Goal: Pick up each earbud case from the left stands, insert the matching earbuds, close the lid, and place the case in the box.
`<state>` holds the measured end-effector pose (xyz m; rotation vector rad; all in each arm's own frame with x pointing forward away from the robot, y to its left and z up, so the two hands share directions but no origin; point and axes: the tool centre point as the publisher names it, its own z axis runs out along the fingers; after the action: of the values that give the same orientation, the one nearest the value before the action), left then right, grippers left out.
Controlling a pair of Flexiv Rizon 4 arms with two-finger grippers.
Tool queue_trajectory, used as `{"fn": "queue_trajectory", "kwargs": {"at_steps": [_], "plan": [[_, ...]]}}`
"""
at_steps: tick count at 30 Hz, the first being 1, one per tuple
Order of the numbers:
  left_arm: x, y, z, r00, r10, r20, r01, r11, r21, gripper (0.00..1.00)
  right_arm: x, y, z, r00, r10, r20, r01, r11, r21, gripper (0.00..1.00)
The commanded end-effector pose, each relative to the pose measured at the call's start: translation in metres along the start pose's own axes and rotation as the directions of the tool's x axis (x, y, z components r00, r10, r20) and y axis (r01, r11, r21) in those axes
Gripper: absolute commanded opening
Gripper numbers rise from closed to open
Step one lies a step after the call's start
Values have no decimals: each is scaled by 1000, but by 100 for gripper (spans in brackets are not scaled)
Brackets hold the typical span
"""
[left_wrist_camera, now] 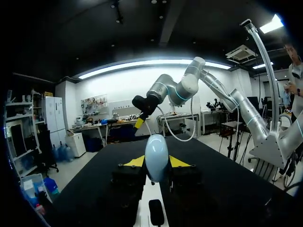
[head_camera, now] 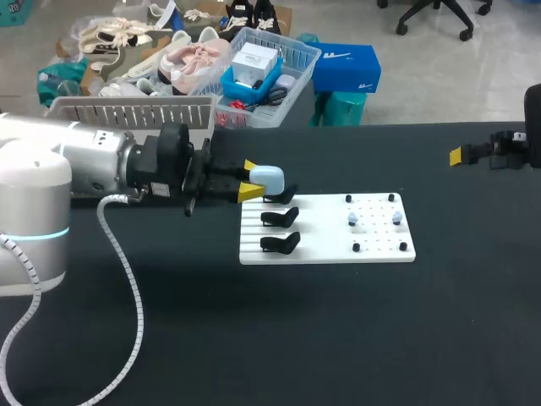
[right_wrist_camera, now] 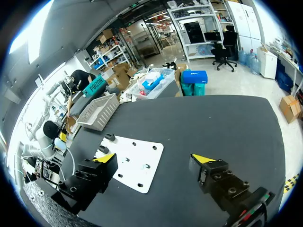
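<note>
A pale blue earbud case [head_camera: 270, 179] sits between the yellow tips of my left gripper [head_camera: 251, 179], which is shut on it from both sides. It hangs just over the rearmost black stand [head_camera: 284, 197] of the white board [head_camera: 372, 252]. Two more black stands [head_camera: 280, 218] are bare. In the left wrist view the case [left_wrist_camera: 156, 158] stands upright between the fingers, lid closed, with a stand [left_wrist_camera: 155, 213] below. Two small earbuds [head_camera: 353, 220] rest on the board's right half. My right gripper [right_wrist_camera: 154, 159] is open and holds nothing, off at the table's far right [head_camera: 461, 155].
A white slatted basket [head_camera: 135, 110] stands at the table's back left, behind my left arm. Black pegs [head_camera: 356, 247] dot the board's right half. The dark tabletop [head_camera: 338, 338] stretches in front of the board.
</note>
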<state>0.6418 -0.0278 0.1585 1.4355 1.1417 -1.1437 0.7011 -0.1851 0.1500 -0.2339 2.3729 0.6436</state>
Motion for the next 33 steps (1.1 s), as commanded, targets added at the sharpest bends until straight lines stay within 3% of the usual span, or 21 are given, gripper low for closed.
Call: {"fn": "queue_trajectory", "kwargs": {"at_steps": [1, 33], "plan": [[2, -4, 6, 1000, 2, -1, -2, 1000, -23, 0, 0, -1, 0, 1000, -1, 0, 1, 1000, -3, 100], [5, -5, 12, 1000, -5, 25, 6, 1000, -28, 0, 0, -1, 0, 1000, -1, 0, 1, 1000, -3, 100]]}}
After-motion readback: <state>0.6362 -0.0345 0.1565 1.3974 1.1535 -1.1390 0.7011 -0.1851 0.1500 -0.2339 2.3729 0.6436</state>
